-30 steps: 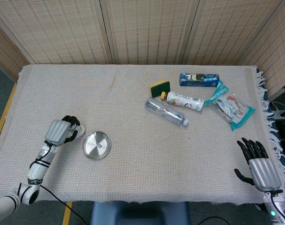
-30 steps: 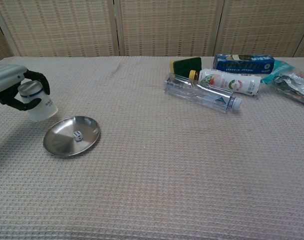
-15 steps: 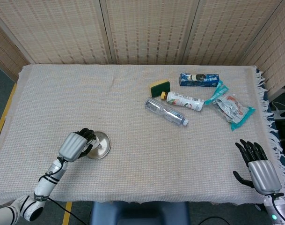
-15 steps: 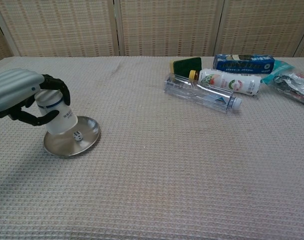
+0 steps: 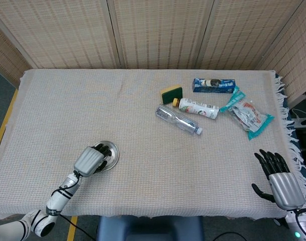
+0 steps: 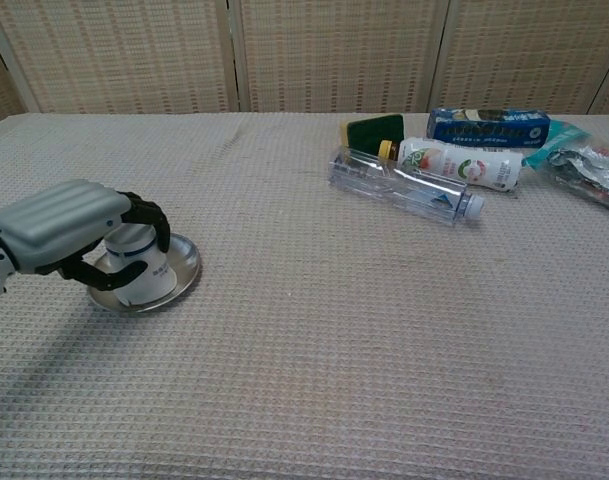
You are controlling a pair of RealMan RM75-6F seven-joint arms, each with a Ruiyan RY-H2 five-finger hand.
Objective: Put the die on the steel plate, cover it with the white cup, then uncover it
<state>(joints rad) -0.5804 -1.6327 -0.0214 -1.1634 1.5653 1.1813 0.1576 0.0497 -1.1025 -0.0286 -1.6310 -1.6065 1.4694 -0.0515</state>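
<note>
Nearest: one left hand (image 6: 69,228), fingers (image 6: 149,215) wrapped round one white cup (image 6: 134,270) set mouth-down on one steel plate (image 6: 182,272); die hidden. Right hand (image 5: 282,183) at desk (image 6: 324,340) edge, fingers spread, empty. Beyond: two bottles (image 6: 404,186), sponge (image 6: 374,130), blue box (image 6: 487,127), woven screens (image 6: 324,50).

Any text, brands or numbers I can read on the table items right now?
None can be read.
Blue box: print too blurred.
White bottle: label too small.
Clear bottle: label unreadable.
Snack packet: print blurred.
White cup: blue band, no readable text.
</note>
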